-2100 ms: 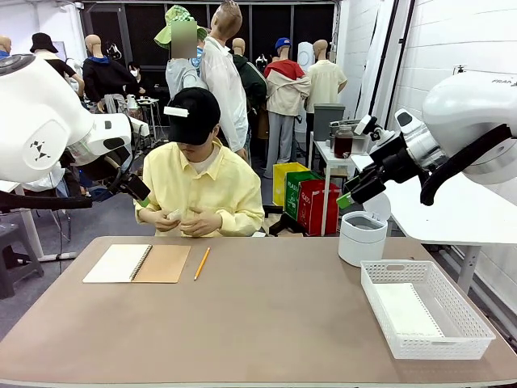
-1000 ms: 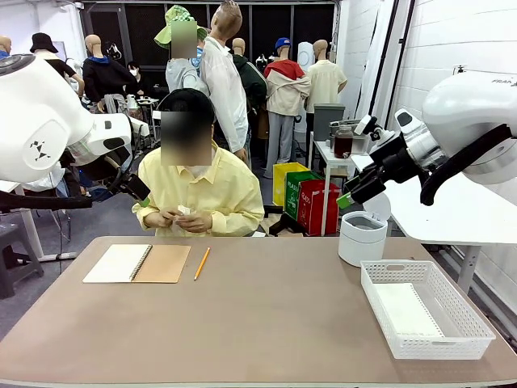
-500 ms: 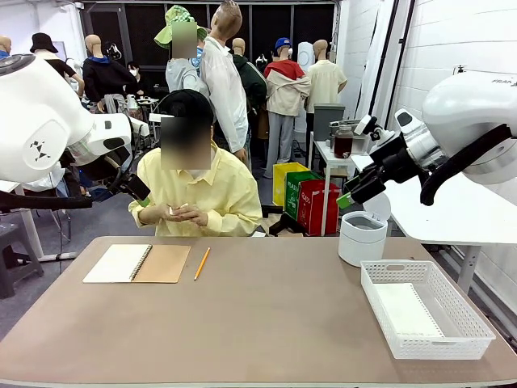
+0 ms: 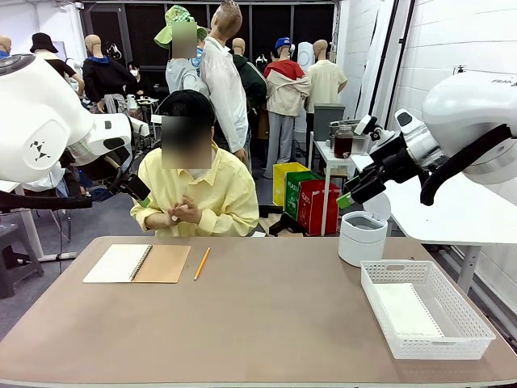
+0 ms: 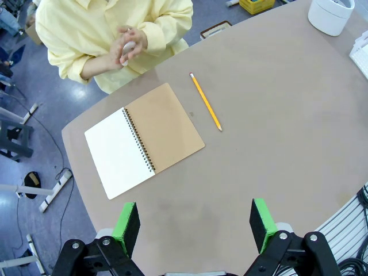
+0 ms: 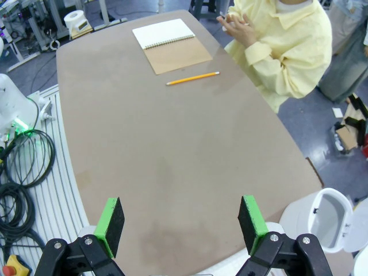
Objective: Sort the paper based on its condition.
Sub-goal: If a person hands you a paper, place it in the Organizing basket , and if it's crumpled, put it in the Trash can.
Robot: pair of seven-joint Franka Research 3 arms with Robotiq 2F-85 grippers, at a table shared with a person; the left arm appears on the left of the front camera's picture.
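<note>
The person at the far side presses a small white wad of paper (image 4: 174, 217) between both hands (image 5: 127, 45). A flat white sheet of paper (image 4: 408, 311) lies in the white basket (image 4: 440, 346) at the right. My left gripper (image 4: 136, 192) hangs high at the left, near the person's shoulder, and in its wrist view it (image 5: 195, 227) is open and empty above the table's near left part. My right gripper (image 4: 352, 194) is raised at the right above the white bin (image 4: 362, 237), and in its wrist view it (image 6: 181, 224) is open and empty.
An open spiral notebook (image 4: 137, 263) with a tan cover lies at the table's far left, a yellow pencil (image 4: 202, 263) just to its right. The round white bin stands behind the basket. The table's middle (image 4: 266, 315) is bare brown surface.
The person has raised both hands slightly and closed them together around the white wad. Neither arm has moved.
</note>
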